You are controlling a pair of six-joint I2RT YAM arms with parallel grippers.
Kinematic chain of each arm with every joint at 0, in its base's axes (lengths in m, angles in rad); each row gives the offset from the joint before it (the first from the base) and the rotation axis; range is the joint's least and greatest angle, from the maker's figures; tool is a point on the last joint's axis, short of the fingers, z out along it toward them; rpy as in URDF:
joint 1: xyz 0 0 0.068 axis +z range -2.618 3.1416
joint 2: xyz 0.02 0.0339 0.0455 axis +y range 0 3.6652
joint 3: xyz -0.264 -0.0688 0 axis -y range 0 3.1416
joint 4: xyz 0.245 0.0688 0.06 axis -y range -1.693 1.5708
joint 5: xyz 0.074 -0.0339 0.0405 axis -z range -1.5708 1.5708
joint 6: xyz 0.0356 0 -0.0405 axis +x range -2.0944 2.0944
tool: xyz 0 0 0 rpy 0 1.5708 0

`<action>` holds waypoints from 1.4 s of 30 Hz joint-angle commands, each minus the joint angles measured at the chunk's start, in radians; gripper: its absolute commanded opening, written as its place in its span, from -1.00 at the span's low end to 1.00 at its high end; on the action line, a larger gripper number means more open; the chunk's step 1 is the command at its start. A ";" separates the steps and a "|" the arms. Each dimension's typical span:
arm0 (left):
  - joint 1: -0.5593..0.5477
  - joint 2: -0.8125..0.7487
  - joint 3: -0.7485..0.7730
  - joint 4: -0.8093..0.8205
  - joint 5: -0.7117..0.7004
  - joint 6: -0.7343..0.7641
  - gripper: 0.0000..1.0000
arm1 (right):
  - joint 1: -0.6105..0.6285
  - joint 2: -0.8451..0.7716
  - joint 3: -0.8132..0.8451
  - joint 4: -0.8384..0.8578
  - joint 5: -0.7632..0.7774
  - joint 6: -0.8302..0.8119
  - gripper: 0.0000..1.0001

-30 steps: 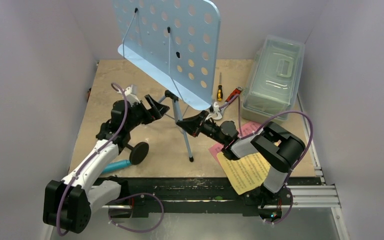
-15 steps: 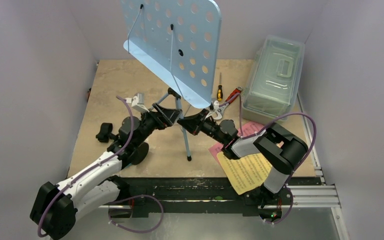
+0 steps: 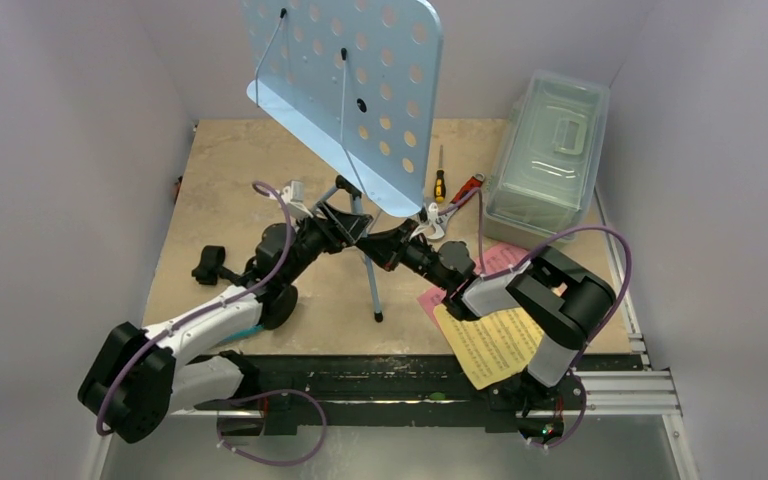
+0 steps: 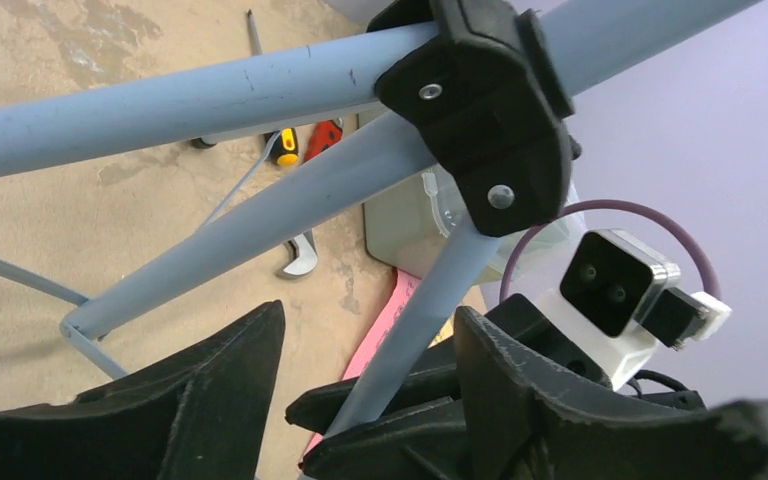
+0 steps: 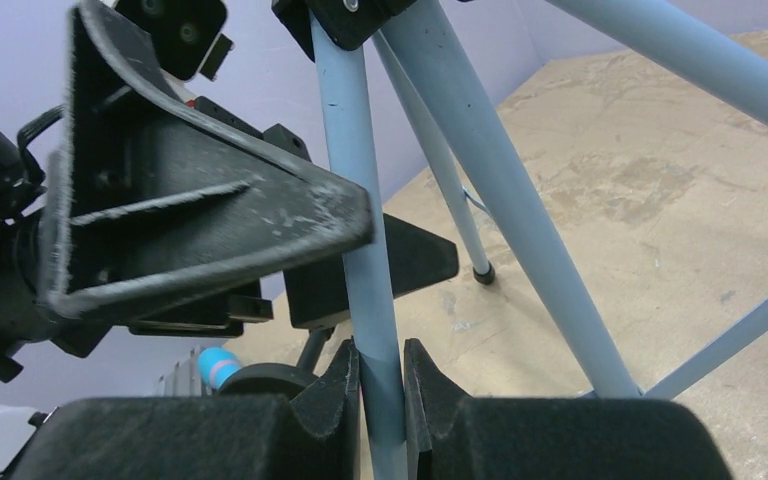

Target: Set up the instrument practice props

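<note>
**A:** Where's your music stand (image 3: pixel 360 80) right now?

**B:** Upright on the worktop (image 3: pixel 220 170), tripod spread, about midway between your two arms. Your right gripper (image 5: pixel 380 375) is pinched narrow on one leg (image 5: pixel 338 100) and holding it.

**A:** And the left gripper (image 4: pixel 370 330)?

**B:** Jaws wide, nothing held. That same leg rises steeply between its fingers (image 4: pixel 210 400) toward the black hub (image 4: pixel 480 110) just above. The tube sits nearer one finger than the other. I can't tell if it's touching.

**A:** So what does the next move turn on?

**B:** You come in from the left and the right gripper from the opposite side, just below, tips nearly meeting. I'd close square across the tube, under the hub.

**A:** The other props?

**B:** The mic stand (image 3: pixel 282 310) is by your left forearm. The yellow page (image 3: pixel 495 345) lies flat by the right arm, not yet on the stand.
</note>
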 commanded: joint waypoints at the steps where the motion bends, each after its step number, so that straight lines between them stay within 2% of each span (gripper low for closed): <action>1: 0.001 0.056 0.050 0.109 0.046 -0.019 0.16 | 0.048 0.040 -0.056 -0.261 0.048 0.084 -1.00; 5: 0.001 0.094 0.045 0.095 0.050 -0.004 -0.08 | 0.087 0.040 -0.063 -0.261 0.103 0.087 -1.00; 8: 0.002 0.106 0.051 0.036 0.026 0.025 -0.53 | 0.103 0.044 -0.066 -0.260 0.136 0.092 -1.00; 9: 0.002 0.108 0.053 0.011 0.015 0.037 -0.69 | 0.105 0.038 -0.068 -0.266 0.144 0.092 -0.91; 11: 0.002 0.106 0.046 -0.020 0.003 0.064 -0.83 | 0.105 0.005 -0.073 -0.305 0.154 0.088 -0.63; 13: 0.002 0.097 0.030 -0.036 0.002 0.098 -0.88 | 0.097 -0.061 -0.085 -0.366 0.167 0.049 -0.30; 16: 0.002 0.083 0.004 -0.065 0.005 0.143 -1.00 | 0.070 -0.194 -0.085 -0.521 0.152 -0.088 0.01; 17: 0.002 0.082 -0.003 -0.074 0.009 0.154 -1.00 | 0.058 -0.240 -0.084 -0.573 0.132 -0.143 0.19; 20: 0.002 0.088 -0.035 -0.056 0.038 0.172 -1.00 | -0.006 -0.400 -0.089 -0.714 0.090 -0.242 0.44; 23: 0.002 0.104 -0.074 0.009 0.075 0.165 -1.00 | -0.109 -0.503 -0.064 -0.801 0.007 -0.294 0.47; 27: 0.002 0.131 -0.112 0.050 0.095 0.154 -1.00 | -0.130 -0.540 0.068 -0.904 -0.028 -0.408 0.48; 30: 0.002 0.145 -0.134 0.067 0.101 0.152 -1.00 | -0.167 -0.508 0.163 -0.908 -0.088 -0.439 0.48; 34: 0.002 0.157 -0.151 0.076 0.103 0.153 -1.00 | -0.254 -0.407 0.285 -0.883 -0.233 -0.372 0.45; 36: 0.002 0.162 -0.158 0.082 0.105 0.148 -1.00 | -0.262 -0.355 0.337 -0.868 -0.316 -0.397 0.42; 42: 0.002 0.164 -0.163 0.086 0.105 0.141 -1.00 | -0.262 -0.297 0.413 -0.769 -0.443 -0.448 0.47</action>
